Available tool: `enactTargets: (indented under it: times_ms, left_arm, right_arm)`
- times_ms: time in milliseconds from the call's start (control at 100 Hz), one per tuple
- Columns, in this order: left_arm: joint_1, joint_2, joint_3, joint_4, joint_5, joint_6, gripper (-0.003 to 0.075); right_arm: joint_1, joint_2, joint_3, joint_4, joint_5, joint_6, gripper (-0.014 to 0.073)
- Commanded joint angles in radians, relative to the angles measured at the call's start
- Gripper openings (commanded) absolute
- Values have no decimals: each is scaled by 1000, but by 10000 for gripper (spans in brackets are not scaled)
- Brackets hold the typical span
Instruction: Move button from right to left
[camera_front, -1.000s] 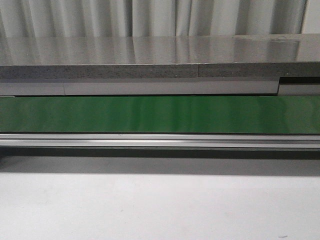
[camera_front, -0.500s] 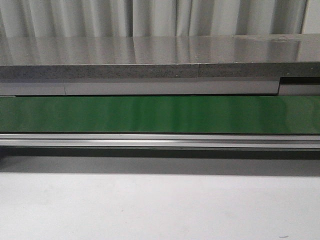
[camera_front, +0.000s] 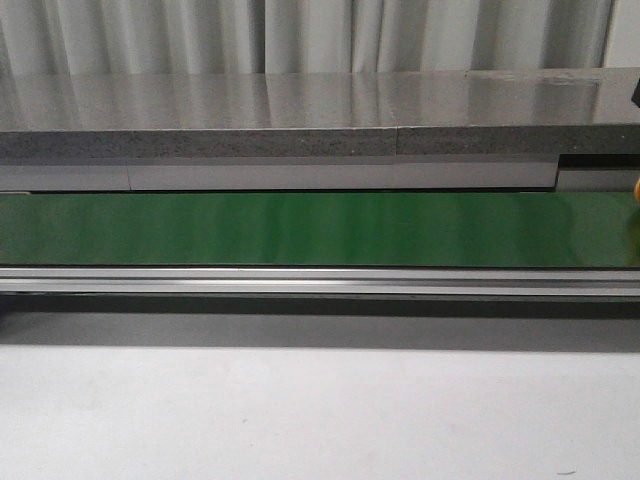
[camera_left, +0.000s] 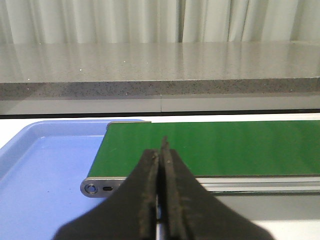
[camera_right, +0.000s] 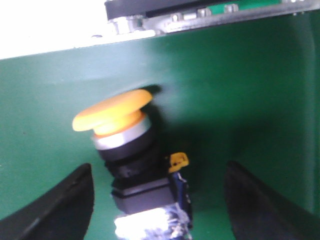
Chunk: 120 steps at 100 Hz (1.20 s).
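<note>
Right wrist view, nearest: right gripper (camera_right: 157, 200) spread wide, 2 dark fingers (camera_right: 70, 202) flanking but not touching the button (camera_right: 131, 160). Button on the green conveyor belt (camera_right: 240, 100), between the fingers: yellow-orange cap tilted, silver collar below, black body, small yellow tab and pale glare at its base. Behind it, belt edge with metal frame (camera_right: 150, 22).

Left wrist view, nearest: left gripper (camera_left: 161, 190) pressed closed, 2 dark fingers (camera_left: 145, 200) meeting along 1 seam, nothing between. Beyond, rounded end of the green belt above a blue tray (camera_left: 45, 165). Farther, grey stone counter (camera_left: 160, 65) and pale curtain (camera_left: 150, 20).

Front view, nearest: white table (camera_front: 320, 420), then aluminium rail (camera_front: 320, 282), green belt, counter, curtain. At the belt's far right edge, a sliver of orange, presumably the button (camera_front: 637, 190), barely in frame.
</note>
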<state>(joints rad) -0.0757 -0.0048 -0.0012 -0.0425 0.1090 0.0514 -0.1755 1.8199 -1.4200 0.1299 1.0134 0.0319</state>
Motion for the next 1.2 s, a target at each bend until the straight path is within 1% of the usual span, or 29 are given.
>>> enactTargets:
  times_ms: [0, 100, 160, 220, 260, 310, 330, 380, 400, 430, 490, 670, 920, 990, 1190]
  left_arm:
    - [-8, -32, 45, -4, -75, -10, -20]
    - [-8, -32, 45, -4, -75, -10, -20]
    - [-8, -32, 45, -4, -75, -10, -20]
    - [-8, -32, 45, -4, -75, -10, -20]
    - [-8, -32, 45, -4, -75, -10, -20]
    - [-8, -32, 45, -4, -75, -10, -20]
    - [-8, -32, 45, -4, -75, -10, -20]
    - [-8, -32, 45, -4, -75, -10, -20]
    - [-8, -32, 45, -4, -75, -10, -20]
    - [-8, -32, 45, -4, -75, -10, -20]
    - [-8, -32, 45, -4, -75, -10, -20]
    - [-8, -32, 45, -4, -75, -10, -20]
    - [-8, -32, 45, -4, -75, -10, -20]
    - [-8, -32, 45, -4, -75, -10, -20]
    - [-8, -32, 45, -4, -75, -10, -20]
  right_arm:
    - [16, -73, -23, 11, -16, -19, 559]
    - [43, -107, -23, 9, -8, -53, 559]
    - [65, -134, -20, 8, -9, -99, 548]
    - [85, -163, -13, 6, -9, -121, 493]
    - [98, -184, -1, 1, -11, -122, 432]
    - [111, -210, 19, -3, -19, -123, 323]
    - [117, -222, 30, -4, -23, -123, 293]
    - [128, -252, 59, -4, -46, -123, 160]
    - [132, -266, 73, -4, -52, -123, 127]
    - [138, -286, 94, -5, -72, -123, 47]
    - [146, -336, 147, -7, -107, -123, -67]
    - [158, -499, 316, -8, -262, -123, -67]
    - [158, -775, 591, -12, -484, -117, -67]
    - [158, -851, 660, -11, -519, -114, -67]
    - [158, -1050, 812, -12, -564, -114, -67]
